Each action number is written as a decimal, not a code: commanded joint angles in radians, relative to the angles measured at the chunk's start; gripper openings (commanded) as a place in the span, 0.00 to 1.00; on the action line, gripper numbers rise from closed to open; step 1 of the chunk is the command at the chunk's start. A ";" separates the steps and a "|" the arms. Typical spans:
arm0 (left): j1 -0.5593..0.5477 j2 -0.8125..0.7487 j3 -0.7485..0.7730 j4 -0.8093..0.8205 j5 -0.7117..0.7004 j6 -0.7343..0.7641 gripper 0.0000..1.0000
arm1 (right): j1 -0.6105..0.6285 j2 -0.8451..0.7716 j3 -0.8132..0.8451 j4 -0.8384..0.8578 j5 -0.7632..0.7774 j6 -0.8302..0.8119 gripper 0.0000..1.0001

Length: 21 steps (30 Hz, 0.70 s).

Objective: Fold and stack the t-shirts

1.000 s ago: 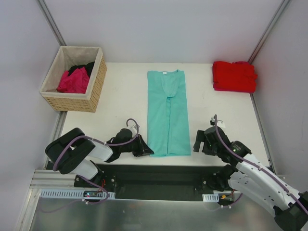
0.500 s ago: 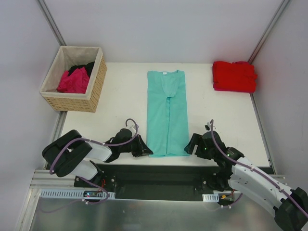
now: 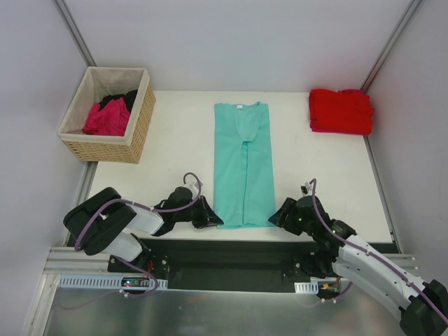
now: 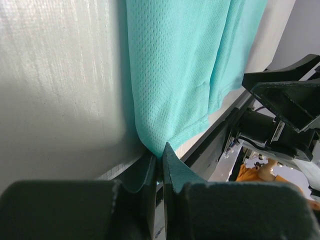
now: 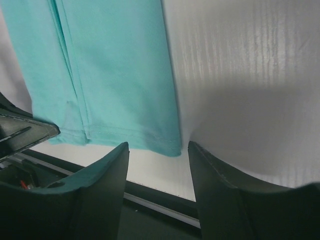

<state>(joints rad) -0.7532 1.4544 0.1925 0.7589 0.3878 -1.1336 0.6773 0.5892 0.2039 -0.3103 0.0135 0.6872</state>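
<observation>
My left end effector (image 4: 161, 151) clenches the near-left hem corner of the teal shirt (image 3: 243, 164), which lies flat on the worktop (image 3: 175, 154). My right end effector (image 5: 158, 150) straddles its near-right corner, jaws apart. The lengthwise fold looks done, so next I pinch shut and carry the hem toward the collar.

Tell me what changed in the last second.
The right gripper slid left to the near right corner of the teal t-shirt; its jaws straddle the hem, not yet closed. The left gripper stays pinched on the near left corner. Red t-shirt and basket unmoved.

A white table (image 3: 175, 147) stands between pale grey walls (image 3: 238, 42), evenly lit.
</observation>
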 commanded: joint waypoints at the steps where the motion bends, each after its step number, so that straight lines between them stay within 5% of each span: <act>1: -0.008 0.032 -0.002 -0.044 -0.024 0.024 0.03 | 0.001 -0.014 -0.066 -0.073 -0.041 0.052 0.54; 21: -0.006 0.050 -0.005 -0.033 -0.027 0.024 0.03 | 0.001 0.000 -0.055 -0.081 -0.030 0.055 0.21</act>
<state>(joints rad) -0.7532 1.4792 0.1940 0.7891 0.3889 -1.1370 0.6777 0.5694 0.1577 -0.3027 -0.0322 0.7513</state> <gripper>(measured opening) 0.039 0.222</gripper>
